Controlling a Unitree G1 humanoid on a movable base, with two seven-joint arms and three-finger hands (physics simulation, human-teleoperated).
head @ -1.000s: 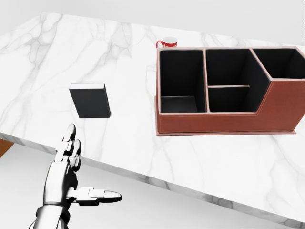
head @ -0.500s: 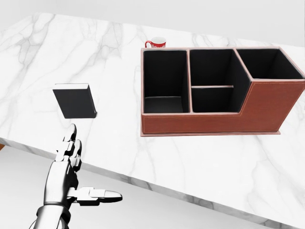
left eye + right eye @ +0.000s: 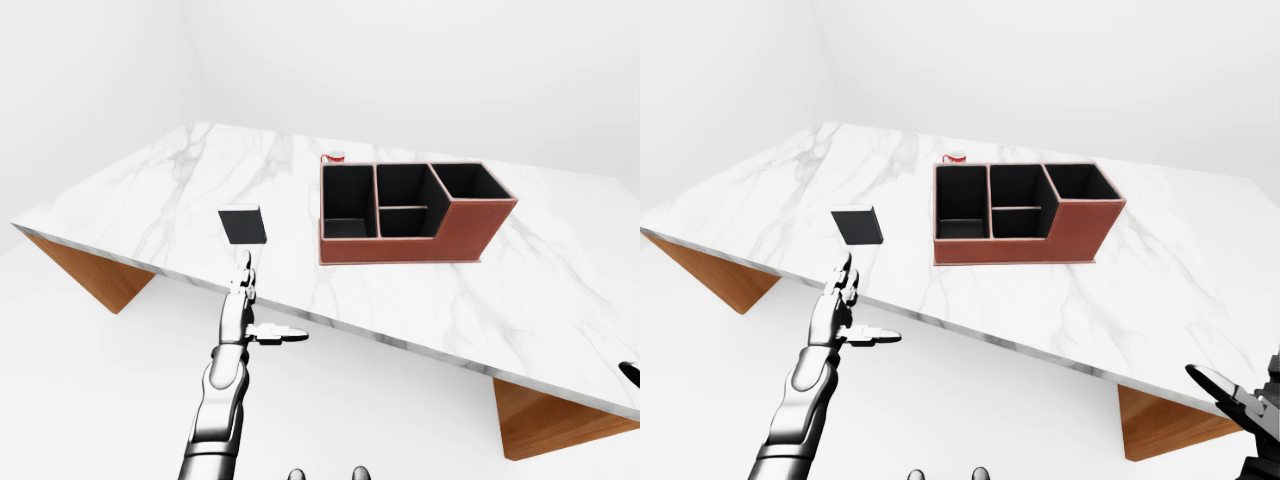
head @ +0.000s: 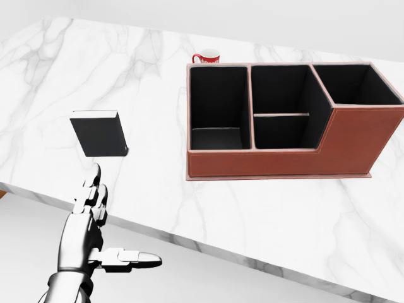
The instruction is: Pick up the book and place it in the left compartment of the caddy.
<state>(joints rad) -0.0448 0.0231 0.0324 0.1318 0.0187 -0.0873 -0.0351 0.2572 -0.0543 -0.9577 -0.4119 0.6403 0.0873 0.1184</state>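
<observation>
A black book (image 4: 99, 134) stands upright on the white marble table (image 4: 265, 208), at the left of the head view. To its right stands the brown caddy (image 4: 278, 161) with black insides; its left compartment (image 4: 218, 104) holds nothing. My left hand (image 4: 120, 218) hovers just below the book, over the table's lower edge. It is open, with its fingers (image 4: 93, 192) pointing up at the book and the thumb out to the right. It touches nothing. My right hand (image 3: 1240, 400) shows only as a dark shape at the bottom right of the right-eye view.
A red and white mug (image 4: 207, 57) stands just above the caddy's left compartment. Brown wooden supports (image 3: 95, 275) hold the table at both ends. The table's lower edge runs slantwise across the bottom of the head view.
About a second ago the whole picture slid left, so the camera moved; book and caddy kept their places on the table. Since half a second ago nothing has shifted. My left hand holds its pose.
</observation>
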